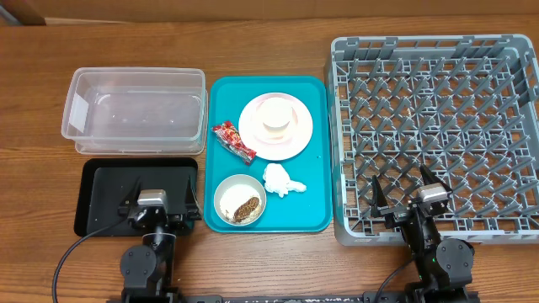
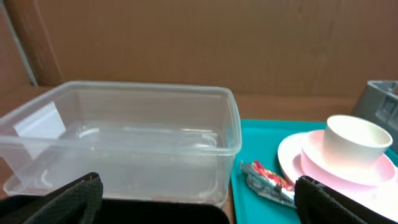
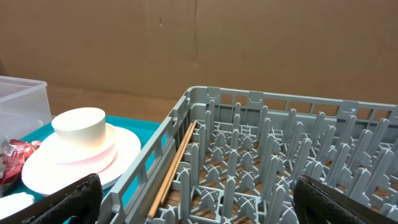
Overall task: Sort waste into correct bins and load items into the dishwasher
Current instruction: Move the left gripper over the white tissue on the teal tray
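Left claw wide open, empty, over black tray, clear tub just beyond. Right claw wide open, empty, over near edge of grey rack. Between both, on teal tray: plate with cup, red wrapper, tissue, bowl with crumbs.

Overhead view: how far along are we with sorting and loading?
Only the chopsticks look done: the clear tub and black tray show no waste, and the dish rack holds them but no crockery. In hand: nothing; the left gripper and right gripper are both open and empty. To do: wrapper, tissue, bowl with crumbs, plate and its cup, all on the teal tray.
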`<state>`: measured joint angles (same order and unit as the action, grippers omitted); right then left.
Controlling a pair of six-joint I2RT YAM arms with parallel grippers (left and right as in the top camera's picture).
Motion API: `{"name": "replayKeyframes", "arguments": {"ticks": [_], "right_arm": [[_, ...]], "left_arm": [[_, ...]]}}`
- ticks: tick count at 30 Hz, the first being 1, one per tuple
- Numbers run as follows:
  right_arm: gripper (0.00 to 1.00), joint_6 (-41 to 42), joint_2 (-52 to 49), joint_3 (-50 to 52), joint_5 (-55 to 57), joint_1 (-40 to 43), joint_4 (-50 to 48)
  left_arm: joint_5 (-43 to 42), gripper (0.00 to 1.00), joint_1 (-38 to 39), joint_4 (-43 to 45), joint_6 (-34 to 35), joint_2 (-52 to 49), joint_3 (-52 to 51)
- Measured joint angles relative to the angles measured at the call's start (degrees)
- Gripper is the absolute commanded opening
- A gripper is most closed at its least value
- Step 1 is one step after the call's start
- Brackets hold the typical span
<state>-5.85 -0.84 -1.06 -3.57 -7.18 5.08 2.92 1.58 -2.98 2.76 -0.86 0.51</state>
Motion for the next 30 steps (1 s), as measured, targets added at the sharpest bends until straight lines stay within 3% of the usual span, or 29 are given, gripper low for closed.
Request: {"name": "replayKeyframes", "arguments": {"ticks": [5, 16, 23, 30], "right_arm": [[1.00, 0.0, 0.0, 0.0, 0.0, 0.0, 0.0], [1.00, 0.0, 0.0, 0.0, 0.0, 0.0, 0.0], [1.00, 0.0, 0.0, 0.0, 0.0, 0.0, 0.0], [1.00, 0.0, 0.0, 0.0, 0.0, 0.0, 0.0]], "left_arm": [[-1.0, 1.00, 0.0, 2.9, 0.0, 0.0, 0.0], [-13.4, 1.00, 0.0, 1.7, 3.2, 0.0, 2.1], [-16.8, 1.00, 0.0, -11.3, 4.8, -2.3, 16.4], [-26.5, 1.00, 0.0, -24.0, 5.0, -18.1, 36.3]]}}
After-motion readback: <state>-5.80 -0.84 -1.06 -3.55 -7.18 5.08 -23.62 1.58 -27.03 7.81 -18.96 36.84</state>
